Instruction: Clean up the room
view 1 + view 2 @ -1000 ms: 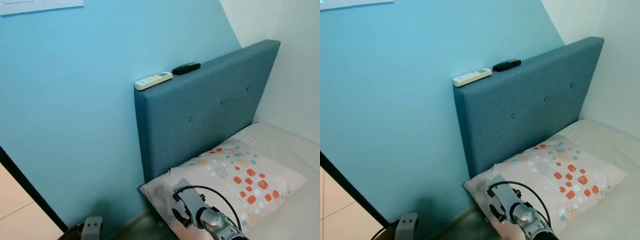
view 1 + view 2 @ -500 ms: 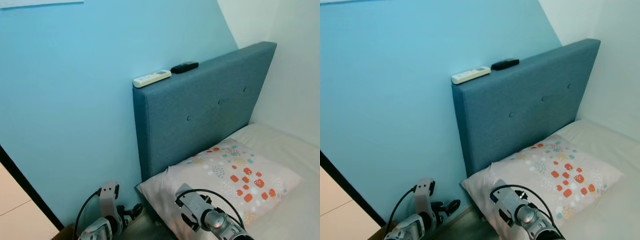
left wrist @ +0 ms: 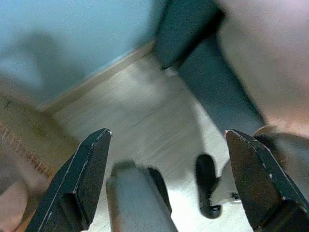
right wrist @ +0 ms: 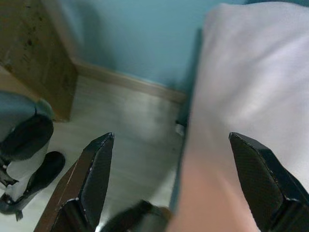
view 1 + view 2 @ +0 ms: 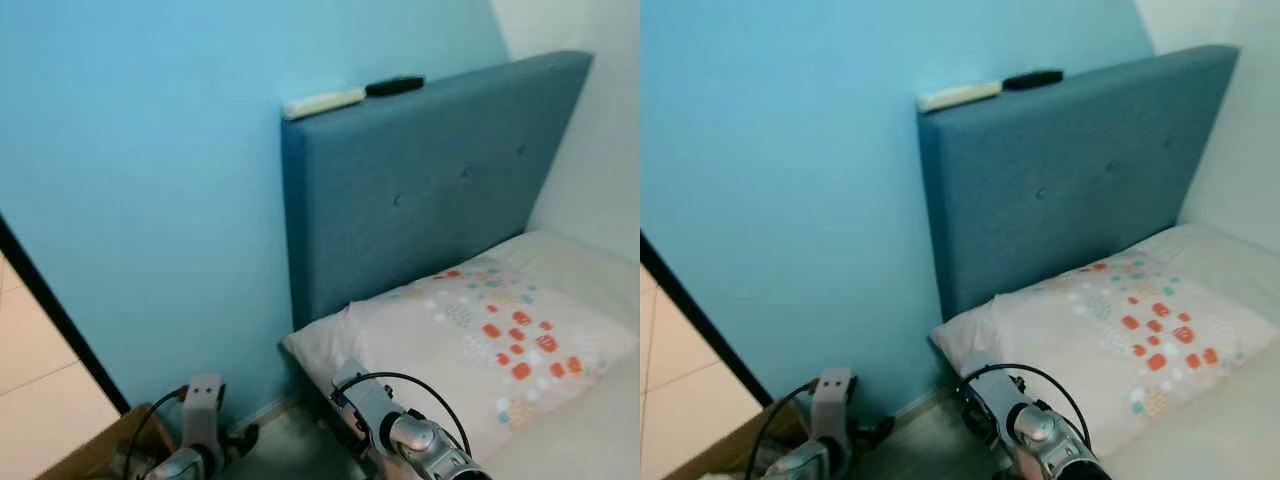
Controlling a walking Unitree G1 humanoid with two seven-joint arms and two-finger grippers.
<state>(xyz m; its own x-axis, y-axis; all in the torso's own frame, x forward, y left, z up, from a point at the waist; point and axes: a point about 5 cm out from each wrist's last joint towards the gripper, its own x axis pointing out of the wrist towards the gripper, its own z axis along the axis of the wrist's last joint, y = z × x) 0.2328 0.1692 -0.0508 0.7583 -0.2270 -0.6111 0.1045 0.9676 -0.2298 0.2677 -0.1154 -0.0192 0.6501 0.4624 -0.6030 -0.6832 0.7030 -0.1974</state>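
From the head views we see a white remote (image 5: 322, 102) and a black remote (image 5: 393, 86) lying on top of the headboard (image 5: 430, 190), a pillow (image 5: 480, 340) on the bed; nothing looks tidied yet, we judge. Left wrist view: our left gripper (image 3: 169, 181) hangs spread and empty over the floor (image 3: 145, 111). Right wrist view: our right gripper (image 4: 174, 183) is likewise spread, empty, beside the pillow
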